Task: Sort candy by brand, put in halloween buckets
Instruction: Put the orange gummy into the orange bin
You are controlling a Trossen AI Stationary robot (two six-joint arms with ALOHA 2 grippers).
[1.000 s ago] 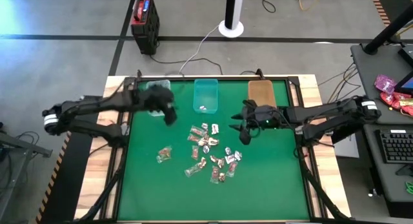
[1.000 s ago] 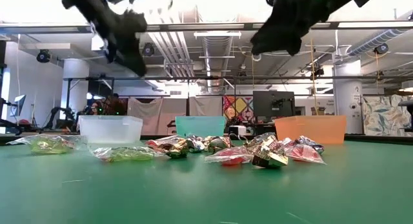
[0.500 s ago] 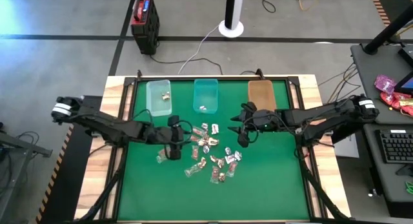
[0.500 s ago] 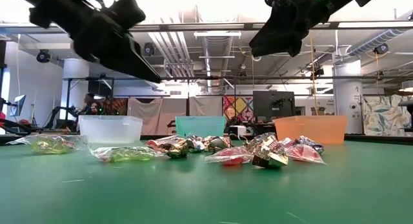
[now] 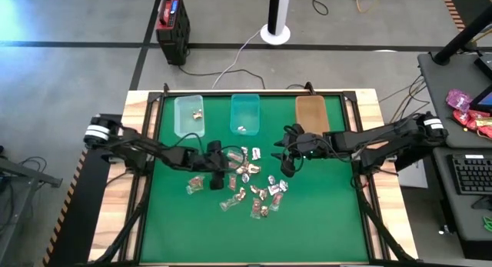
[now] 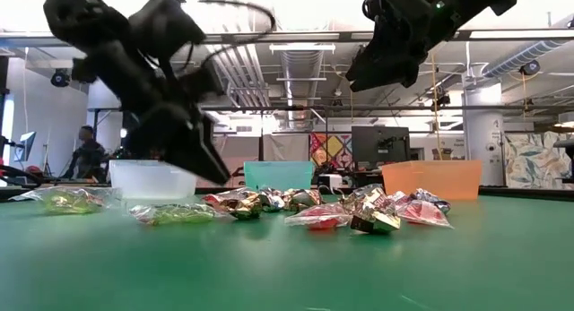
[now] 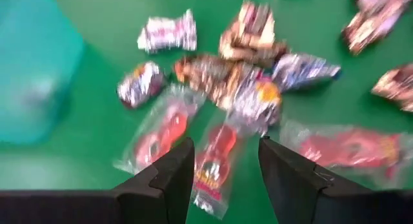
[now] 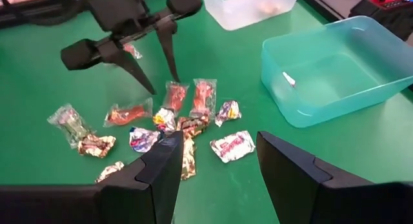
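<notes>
The candy (image 5: pixel 250 178) lies in a loose pile mid-table, with red, silvery and gold-brown wrappers. A few more pieces (image 5: pixel 196 184) lie to its left. Three buckets stand along the far edge: pale clear (image 5: pixel 189 115), teal (image 5: pixel 245 113) and orange (image 5: pixel 311 111). The clear and teal ones each hold a piece. My left gripper (image 5: pixel 224 161) is open and low over the pile's left side; its fingers (image 7: pixel 171 172) straddle a red clear-wrapped candy (image 7: pixel 216 161) without touching it. My right gripper (image 5: pixel 286 165) hangs open, well above the pile's right side (image 6: pixel 372 73).
Bare green mat (image 5: pixel 254 236) spreads across the near half of the table. A black frame (image 5: pixel 138 105) borders it. On the floor beyond stand a red-and-black box (image 5: pixel 173 19) and a white stand (image 5: pixel 275 28). A desk with a keyboard (image 5: pixel 470 175) sits on the right.
My left arm swung from over the pale clear bucket toward the table's near edge and right, to the candy pile, and came down low over it. The clear bucket now shows a piece inside. My right gripper stayed almost where it was.
</notes>
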